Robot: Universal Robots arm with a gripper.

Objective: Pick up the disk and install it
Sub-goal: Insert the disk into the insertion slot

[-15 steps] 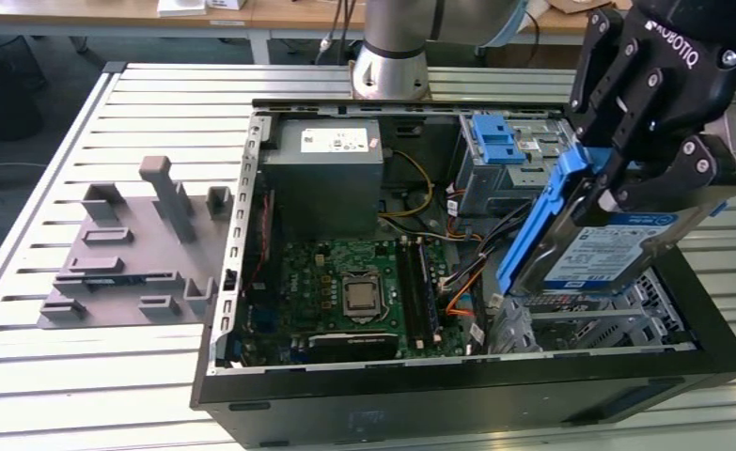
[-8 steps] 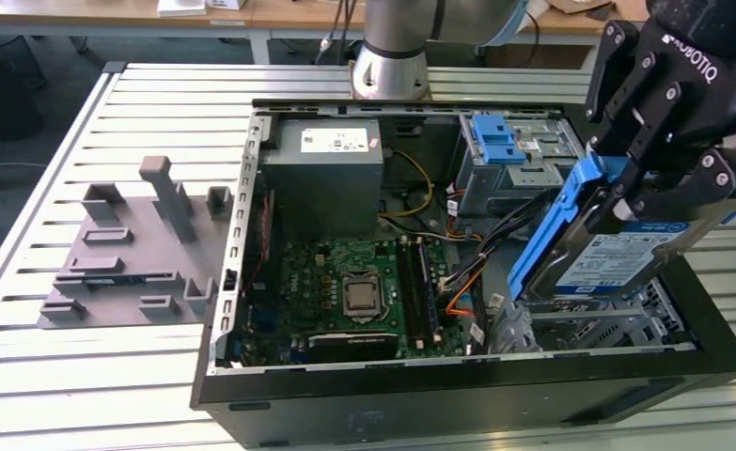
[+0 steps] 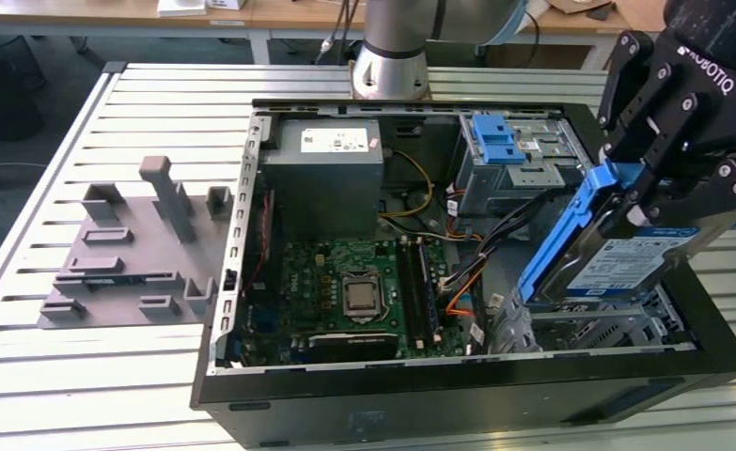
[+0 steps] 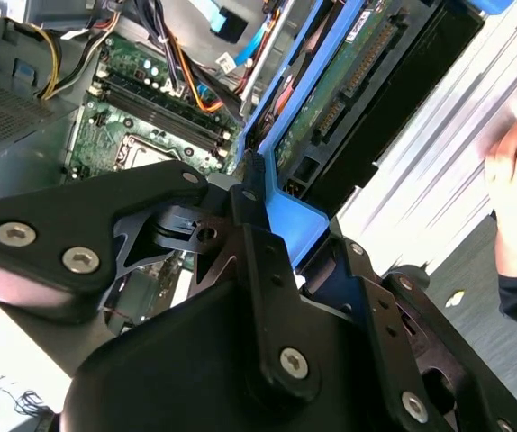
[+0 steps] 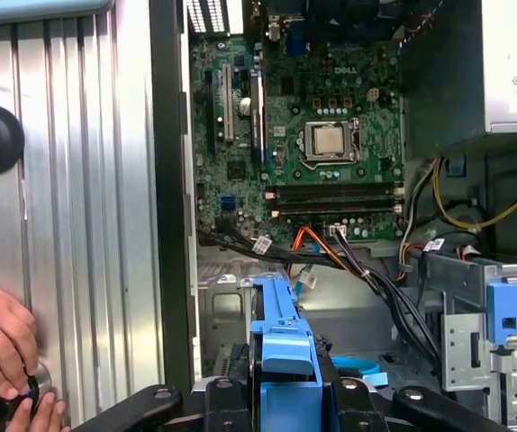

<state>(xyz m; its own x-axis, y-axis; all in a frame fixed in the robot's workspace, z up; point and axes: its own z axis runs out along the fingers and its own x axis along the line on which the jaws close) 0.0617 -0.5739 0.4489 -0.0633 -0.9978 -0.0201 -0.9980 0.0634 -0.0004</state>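
Lettering marks the claw (image 3: 634, 202) housing; printed labels sit on the disk (image 3: 618, 268) and power supply (image 3: 330, 178); a logo marks the motherboard (image 5: 331, 90).

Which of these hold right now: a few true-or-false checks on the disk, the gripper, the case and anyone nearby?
1. The gripper is shut on the disk. True.
2. The disk lies flat on the grey fixture plate. False: it is held tilted, edge-up, over the case at the exterior view's right, and the plate carries no disk.
3. The computer case is open, with its motherboard exposed. True.
4. Nobody is near the work. False: in the first wrist view a person's hand rests on the table beside the case.
5. The power supply has been taken out of the case. False: it sits inside, next to the motherboard.
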